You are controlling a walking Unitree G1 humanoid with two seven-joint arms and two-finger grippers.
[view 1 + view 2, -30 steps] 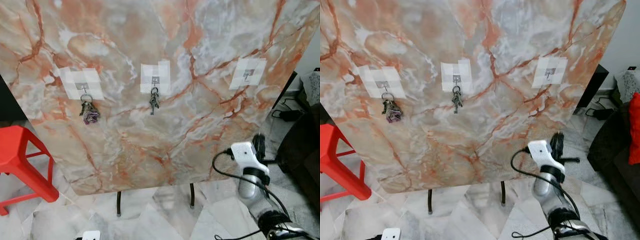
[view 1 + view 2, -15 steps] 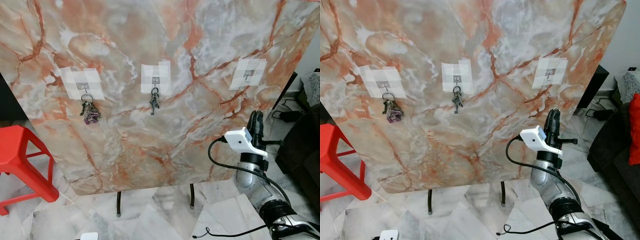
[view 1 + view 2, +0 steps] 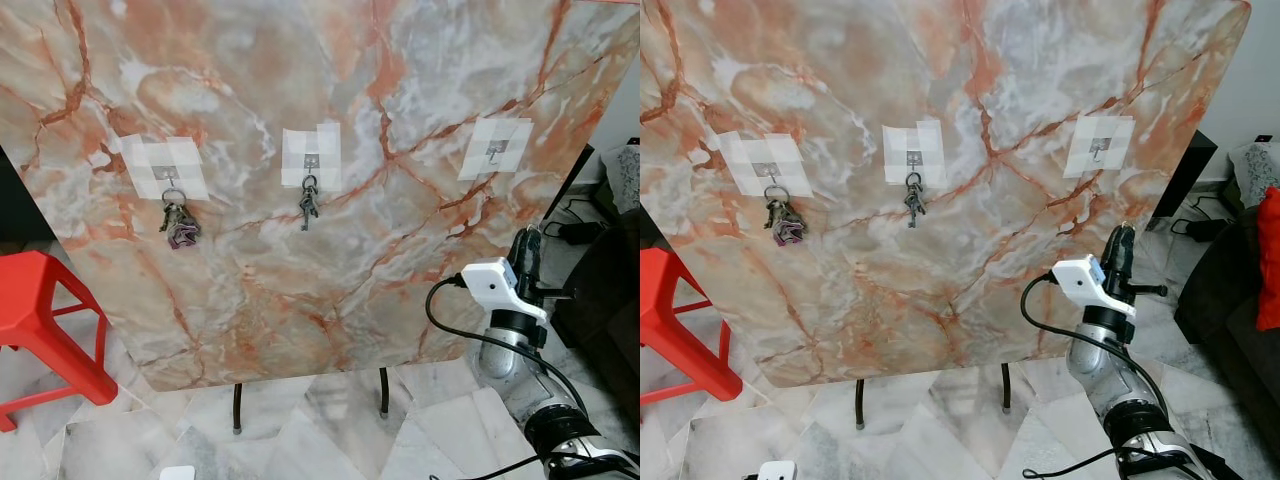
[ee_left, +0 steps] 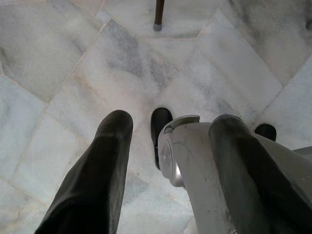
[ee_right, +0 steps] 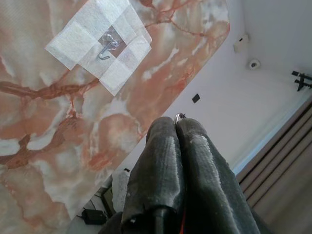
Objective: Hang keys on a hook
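Marble-patterned board [image 3: 330, 300] leans upright on thin legs and carries three taped hooks. Left hook [image 3: 168, 176] bears a key bunch with a purple fob [image 3: 180, 228]; middle hook [image 3: 311, 162] bears a smaller key bunch [image 3: 308, 207]. Right hook [image 3: 493, 150] is bare, so judged the target.

Right hand [image 3: 1120, 243] is raised below and just right of the bare hook, well short of it, fingers pointing up toward it. Fingers [image 5: 168, 161] pressed together; a small metal ring [image 5: 180, 116] peeks out at the tips, probably the key ring, though the keys themselves are hidden. The pinch at the very tip leaves the ring free to slip over the hook.

Left hand [image 4: 168, 146] hangs idle over the marble floor [image 4: 73, 58], fingers spread, holding nothing.
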